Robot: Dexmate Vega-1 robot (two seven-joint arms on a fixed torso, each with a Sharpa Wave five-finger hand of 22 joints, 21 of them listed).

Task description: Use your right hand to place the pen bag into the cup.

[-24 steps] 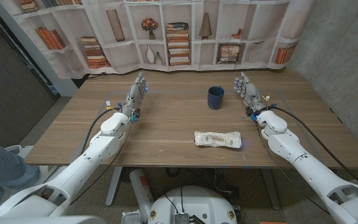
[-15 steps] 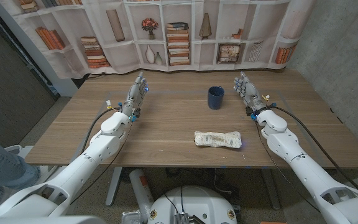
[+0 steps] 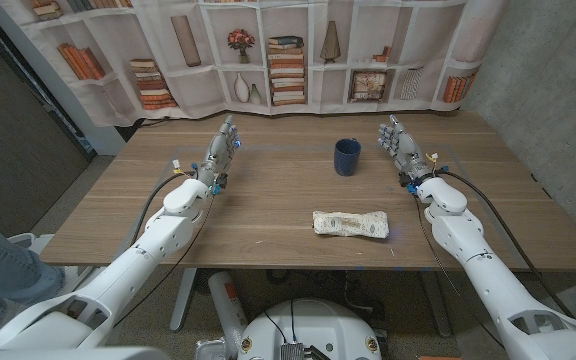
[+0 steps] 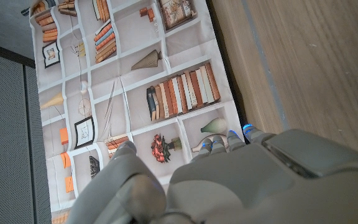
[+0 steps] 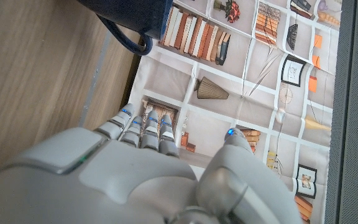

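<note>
Wooden table [image 3: 268, 200] backed by a bookshelf-print curtain [image 3: 298, 55]. Right hand [image 3: 399, 145] stands at the far right, fingers extended and apart, holding nothing. The dark blue cup [image 3: 346, 156] sits just beside it toward the centre. The pen bag [image 3: 349, 224] lies nearer the robot, apart from that hand. Left hand [image 3: 221, 152] likewise stands with fingers extended, empty.

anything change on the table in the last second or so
The right hand has drifted very slightly toward the robot's right, with its forearm; it holds nothing, fingers apart. The patterned fabric pen bag lies where it was near the wooden table's front edge, the dark blue cup has not moved, and the left hand is unchanged, empty.
</note>
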